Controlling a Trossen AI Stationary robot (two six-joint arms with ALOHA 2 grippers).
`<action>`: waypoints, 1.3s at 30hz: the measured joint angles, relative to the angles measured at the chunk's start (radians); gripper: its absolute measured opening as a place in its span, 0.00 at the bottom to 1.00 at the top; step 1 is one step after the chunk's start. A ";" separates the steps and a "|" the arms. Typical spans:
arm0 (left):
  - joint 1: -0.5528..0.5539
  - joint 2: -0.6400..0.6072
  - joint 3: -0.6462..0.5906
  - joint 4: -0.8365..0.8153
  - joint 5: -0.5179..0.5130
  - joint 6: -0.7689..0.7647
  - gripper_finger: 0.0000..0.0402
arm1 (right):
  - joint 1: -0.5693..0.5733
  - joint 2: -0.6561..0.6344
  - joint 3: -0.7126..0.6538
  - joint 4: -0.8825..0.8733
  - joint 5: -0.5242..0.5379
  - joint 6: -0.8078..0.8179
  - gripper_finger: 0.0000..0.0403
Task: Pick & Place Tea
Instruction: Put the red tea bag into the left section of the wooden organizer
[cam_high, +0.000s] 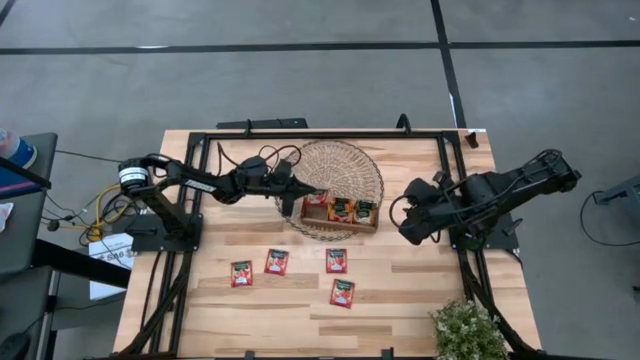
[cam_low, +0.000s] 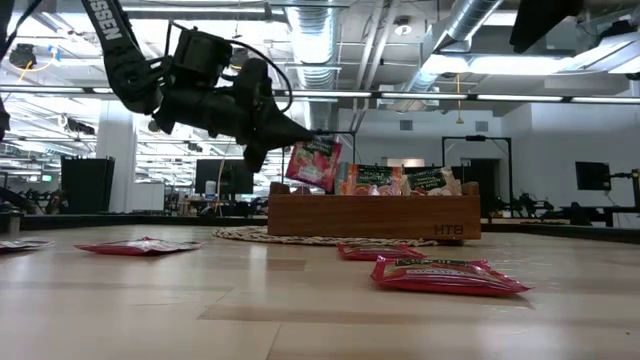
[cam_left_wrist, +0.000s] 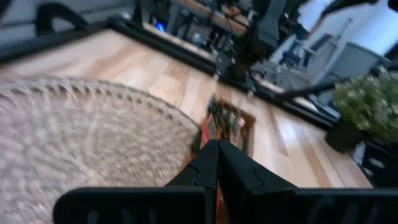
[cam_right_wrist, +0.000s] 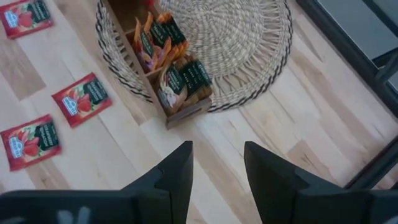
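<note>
Plant (cam_high: 466, 327), woven mat (cam_high: 352, 165), wooden tray (cam_high: 340, 221)

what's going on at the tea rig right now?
The left end effector is shut on a red tea packet, holding it in the air over the left end of the wooden tray, which sits on a woven mat. Other packets already stand in the tray. Four red packets still lie flat on the table. The right end effector waits open off the tray's right side, holding nothing.
</note>
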 joint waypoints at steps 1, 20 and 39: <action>-0.001 0.004 0.000 0.000 0.012 -0.001 0.00 | 0.000 0.003 0.000 0.000 -0.001 0.000 0.34; 0.005 0.053 -0.029 0.091 0.031 0.020 0.00 | 0.000 0.006 0.000 0.025 -0.004 0.001 0.33; 0.005 0.129 -0.084 0.298 0.046 0.000 0.00 | 0.000 0.006 0.000 0.065 -0.004 0.001 0.34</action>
